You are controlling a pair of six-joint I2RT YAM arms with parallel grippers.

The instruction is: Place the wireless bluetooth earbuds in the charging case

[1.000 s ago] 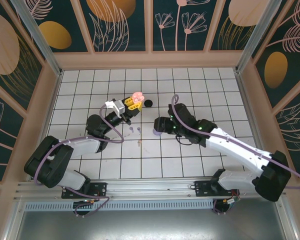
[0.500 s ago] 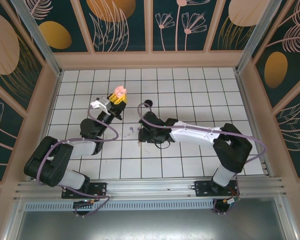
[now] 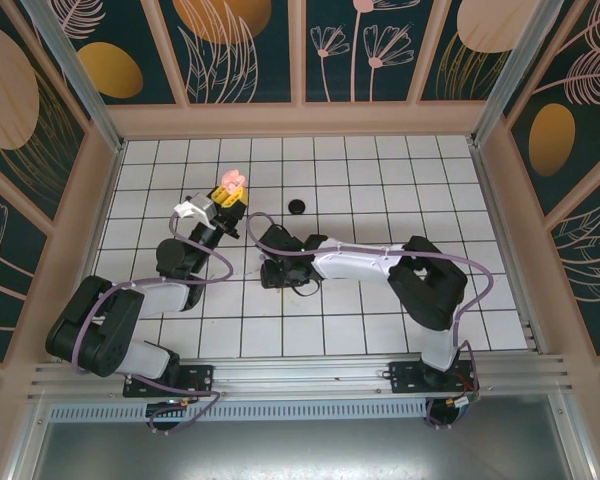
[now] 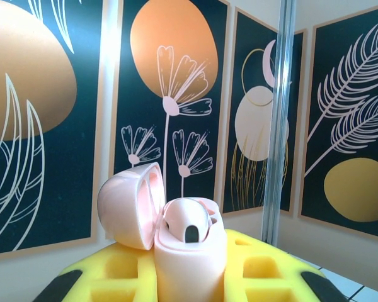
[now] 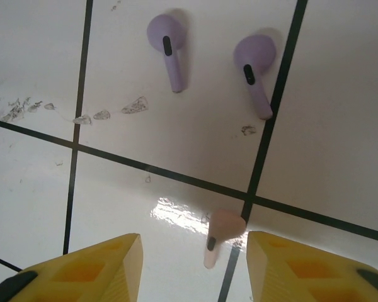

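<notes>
A pink charging case (image 4: pixel 189 258) stands upright with its lid (image 4: pixel 129 204) swung open, and my left gripper (image 4: pixel 189 280) is shut on its body between yellow fingers (image 4: pixel 264 277). One pink earbud (image 4: pixel 186 223) sits in the case. From above, the case (image 3: pixel 232 179) is held up at the left gripper (image 3: pixel 227 196). My right gripper (image 5: pixel 192 251) points down at the floor, open. A loose pink earbud (image 5: pixel 222 234) lies between its yellow fingers (image 5: pixel 107 267), touching neither. Two lilac earbuds (image 5: pixel 169 50) (image 5: pixel 255 66) lie side by side just beyond.
A small round black case (image 3: pixel 297 206) lies on the white tiled floor (image 3: pixel 380 190) behind the right wrist (image 3: pixel 278 250). The right arm stretches across the middle of the floor. Patterned walls enclose three sides.
The right arm has swung left across the floor to over the earbuds, and its jaws have narrowed. The left gripper has carried the pink case to the left.
</notes>
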